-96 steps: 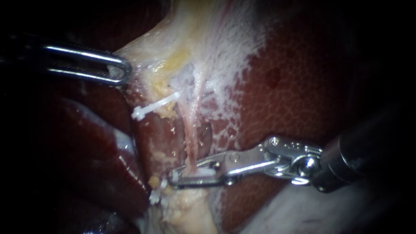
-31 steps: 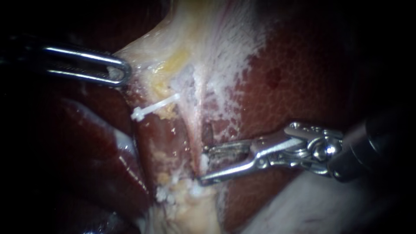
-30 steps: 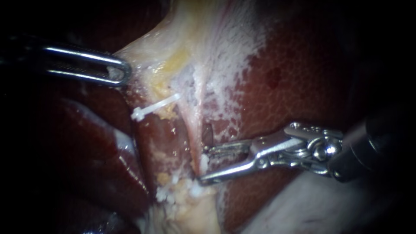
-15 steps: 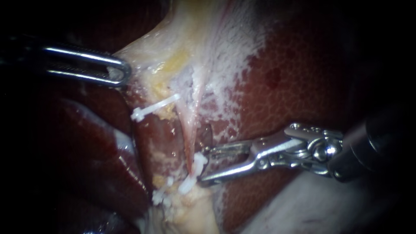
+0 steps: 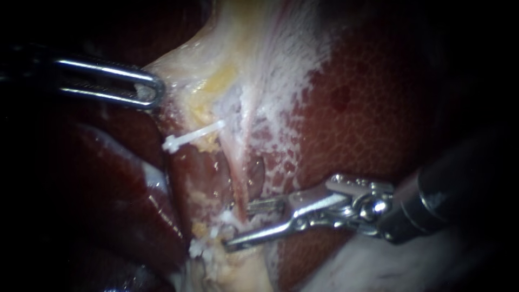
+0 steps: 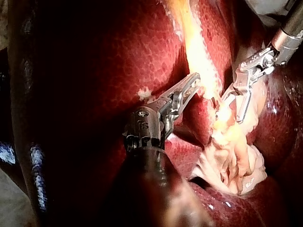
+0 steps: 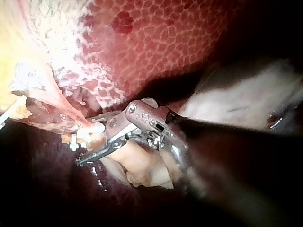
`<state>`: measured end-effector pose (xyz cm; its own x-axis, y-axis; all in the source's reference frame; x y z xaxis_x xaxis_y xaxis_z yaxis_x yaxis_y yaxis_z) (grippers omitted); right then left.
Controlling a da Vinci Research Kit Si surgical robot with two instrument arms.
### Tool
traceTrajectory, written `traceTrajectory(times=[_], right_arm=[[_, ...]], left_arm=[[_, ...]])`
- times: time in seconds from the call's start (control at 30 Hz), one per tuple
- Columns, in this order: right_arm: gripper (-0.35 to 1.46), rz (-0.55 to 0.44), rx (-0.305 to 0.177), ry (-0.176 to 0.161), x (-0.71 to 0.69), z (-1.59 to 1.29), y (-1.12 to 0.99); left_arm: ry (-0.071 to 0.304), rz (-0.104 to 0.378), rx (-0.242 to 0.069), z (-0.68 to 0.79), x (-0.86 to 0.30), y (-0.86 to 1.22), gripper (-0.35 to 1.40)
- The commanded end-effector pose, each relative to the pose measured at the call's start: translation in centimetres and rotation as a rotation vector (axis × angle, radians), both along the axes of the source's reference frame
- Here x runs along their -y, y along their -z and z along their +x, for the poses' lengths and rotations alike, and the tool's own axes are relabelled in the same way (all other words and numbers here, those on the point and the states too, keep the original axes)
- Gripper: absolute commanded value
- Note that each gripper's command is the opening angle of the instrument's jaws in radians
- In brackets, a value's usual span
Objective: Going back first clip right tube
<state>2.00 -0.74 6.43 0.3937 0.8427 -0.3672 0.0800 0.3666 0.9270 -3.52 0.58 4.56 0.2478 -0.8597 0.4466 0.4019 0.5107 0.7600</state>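
White clip (image 5: 228, 218) sits on the pink tube (image 5: 238, 176), right at the tips of your right instrument (image 5: 238, 226), whose jaws stand spread. Well apart, your left instrument (image 5: 151, 92) pinches pale tissue (image 5: 181, 67) between its jaws.

My left instrument (image 5: 153, 89) holds tissue (image 5: 181, 67) clamped; my right instrument (image 5: 238, 227) is spread open.
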Motion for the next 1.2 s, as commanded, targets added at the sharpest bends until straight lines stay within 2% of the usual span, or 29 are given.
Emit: traceTrajectory(times=[0.03,0.17,0.3,0.43,0.53,0.7,0.87,1.2], right_arm=[[0.60,-0.069,-0.025,0.011,-0.02,0.00,-0.01],[0.60,-0.218,-0.088,0.047,-0.05,0.03,-0.05],[0.60,-0.257,-0.106,0.059,-0.07,0.03,-0.12],[0.60,-0.322,-0.131,0.072,-0.03,0.03,-0.21],[0.60,-0.418,-0.165,0.087,-0.02,0.07,-0.27],[0.60,-0.544,-0.214,0.107,-0.09,0.09,-0.33],[0.60,-0.550,-0.213,0.105,-0.16,0.12,-0.40],[0.60,-0.549,-0.213,0.104,-0.18,0.13,-0.41]], left_arm=[[0.000,0.000,0.000,0.00,0.00,0.00,-0.35],[0.000,0.000,0.000,0.00,0.00,0.00,-0.35],[0.003,-0.001,-0.002,-0.01,0.00,0.00,-0.35],[0.003,-0.001,-0.002,-0.01,0.00,0.00,-0.35],[0.004,-0.001,-0.003,-0.01,0.01,0.01,-0.35],[0.004,-0.001,-0.003,-0.02,0.01,0.01,-0.35],[0.004,-0.001,-0.003,-0.02,0.00,0.01,-0.35],[0.002,0.000,-0.002,-0.03,0.01,0.02,-0.35]])
